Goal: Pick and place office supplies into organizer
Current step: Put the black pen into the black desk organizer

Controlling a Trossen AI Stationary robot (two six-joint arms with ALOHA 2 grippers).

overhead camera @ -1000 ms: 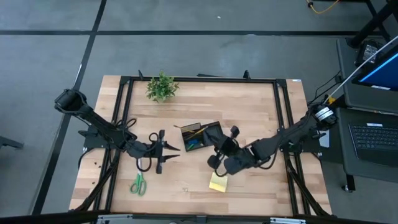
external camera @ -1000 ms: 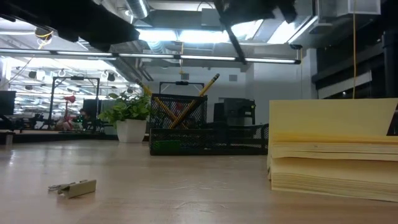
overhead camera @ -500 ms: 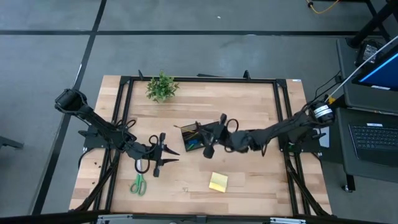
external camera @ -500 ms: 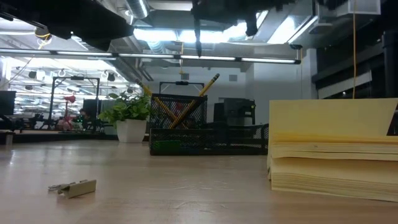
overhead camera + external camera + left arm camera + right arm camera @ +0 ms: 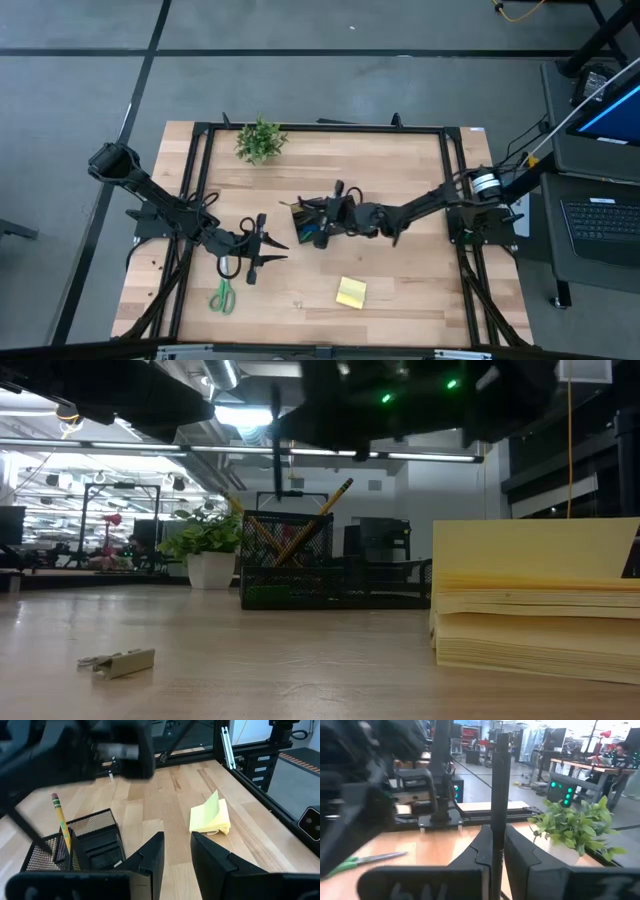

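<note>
**Pen held upright above the organizer**

The right gripper (image 5: 335,205) hovers over the organizer (image 5: 322,220), near the middle of the bench (image 5: 400,170). Its fingers (image 5: 482,845) are closed on a thin black pen (image 5: 498,800), which stands upright between them. In the low view the pen (image 5: 276,435) hangs above the taller mesh section, where pencils (image 5: 315,520) already lean.

I judge the pen to be light, stiff and smooth, so it can slip or turn if the grip is weak. The hold partway up the shaft looks good, because the pen can stay vertical and drop straight in.

The left gripper (image 5: 262,243) waits over the left part of the bench, its fingers (image 5: 152,857) a little apart and holding nothing.

The scissors (image 5: 222,296) lie flat near the front left; the metal blades are hard and thin, so the handles seem the better place. The sticky pad (image 5: 351,292) is soft paper with a lifted top sheet (image 5: 212,805); I would take it by the edges of the whole block.
</note>
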